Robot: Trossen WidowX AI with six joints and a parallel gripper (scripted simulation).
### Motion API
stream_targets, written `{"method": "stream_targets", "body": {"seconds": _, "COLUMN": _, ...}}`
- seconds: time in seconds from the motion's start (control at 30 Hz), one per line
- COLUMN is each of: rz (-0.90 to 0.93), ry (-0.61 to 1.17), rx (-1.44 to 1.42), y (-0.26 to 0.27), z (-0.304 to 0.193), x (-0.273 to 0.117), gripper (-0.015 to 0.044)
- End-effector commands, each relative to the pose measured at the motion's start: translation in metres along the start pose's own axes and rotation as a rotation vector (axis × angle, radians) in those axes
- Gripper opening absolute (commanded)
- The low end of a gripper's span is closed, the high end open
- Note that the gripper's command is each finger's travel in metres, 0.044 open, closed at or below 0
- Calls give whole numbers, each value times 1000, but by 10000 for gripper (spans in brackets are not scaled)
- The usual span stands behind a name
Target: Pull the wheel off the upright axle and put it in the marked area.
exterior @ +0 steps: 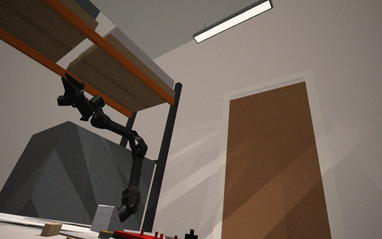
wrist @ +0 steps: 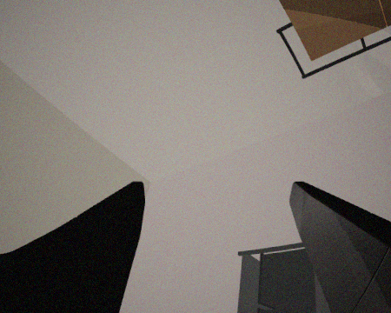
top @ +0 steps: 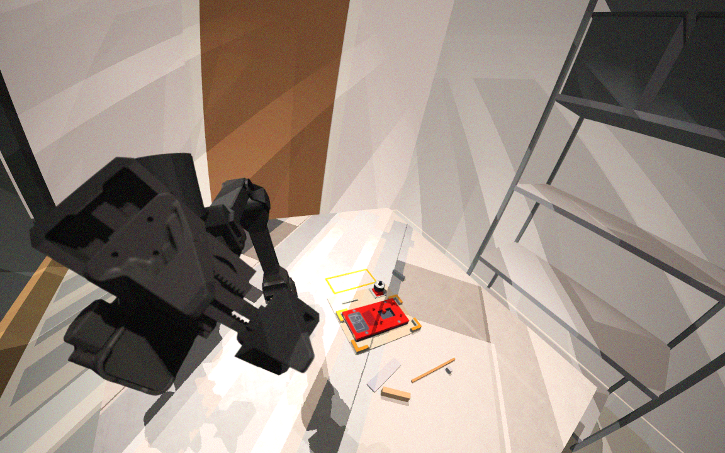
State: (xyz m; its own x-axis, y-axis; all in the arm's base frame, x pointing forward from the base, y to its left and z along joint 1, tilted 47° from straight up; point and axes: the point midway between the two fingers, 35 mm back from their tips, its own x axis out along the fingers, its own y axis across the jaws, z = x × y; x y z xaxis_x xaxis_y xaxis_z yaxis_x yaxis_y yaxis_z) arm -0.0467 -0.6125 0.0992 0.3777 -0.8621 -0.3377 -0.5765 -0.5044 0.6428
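A brown door (top: 275, 107) (exterior: 271, 160) stands in a pale wall (top: 382, 112) (exterior: 198, 119).

The black-and-white wheel (top: 378, 287) (exterior: 191, 236) sits on its upright axle (top: 379, 282) (exterior: 191, 231) beside the yellow-outlined area (top: 350, 281).

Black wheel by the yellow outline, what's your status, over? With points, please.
Gripper (exterior: 64, 75) (wrist: 219, 191) open, nothing held, raised high. Wheel (top: 379, 286) on its axle, outside the yellow outline (top: 350, 289). Nothing seen blocking the wheel from above.
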Motion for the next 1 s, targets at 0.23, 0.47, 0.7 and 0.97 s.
{"method": "stream_targets", "body": {"seconds": 0.23, "rz": -306, "ry": 86, "rx": -164, "y": -105, "z": -91, "x": 31, "gripper": 300}}
{"method": "stream_targets", "body": {"seconds": 0.47, "rz": -500, "ry": 159, "rx": -297, "y": -177, "z": -143, "x": 31, "gripper": 300}}
{"method": "stream_targets", "body": {"seconds": 0.7, "rz": -712, "ry": 240, "rx": -412, "y": -254, "z": -195, "x": 14, "gripper": 300}}
{"method": "stream_targets", "body": {"seconds": 0.97, "rz": -964, "ry": 343, "rx": -547, "y": -341, "z": -248, "x": -29, "gripper": 300}}
